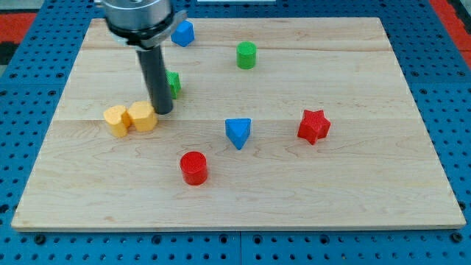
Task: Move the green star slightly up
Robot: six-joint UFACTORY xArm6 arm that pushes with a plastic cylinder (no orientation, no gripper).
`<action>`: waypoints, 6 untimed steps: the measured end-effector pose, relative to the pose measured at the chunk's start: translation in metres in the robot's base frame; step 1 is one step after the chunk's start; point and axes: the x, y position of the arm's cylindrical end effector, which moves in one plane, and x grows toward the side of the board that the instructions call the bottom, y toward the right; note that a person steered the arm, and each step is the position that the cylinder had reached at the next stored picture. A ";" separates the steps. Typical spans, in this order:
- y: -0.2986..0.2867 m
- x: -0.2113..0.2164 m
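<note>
The green star (pixel 174 82) sits left of the board's middle, mostly hidden behind my rod, so only its right part shows. My tip (pixel 163 112) rests on the board just below the green star and right beside the right one of two yellow blocks (pixel 143 116). The other yellow block (pixel 116 119) touches it on the left.
A green cylinder (pixel 246 55) and a blue block (pixel 182 33) lie near the view's top. A blue triangular block (pixel 238 132), a red star (pixel 313 126) and a red cylinder (pixel 194 167) lie lower. The wooden board (pixel 368 184) sits on a blue pegboard.
</note>
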 end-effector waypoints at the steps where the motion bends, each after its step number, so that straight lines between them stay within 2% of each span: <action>1: -0.019 0.026; 2: -0.009 0.030; 3: 0.012 0.010; 4: -0.005 -0.022; 6: 0.035 -0.063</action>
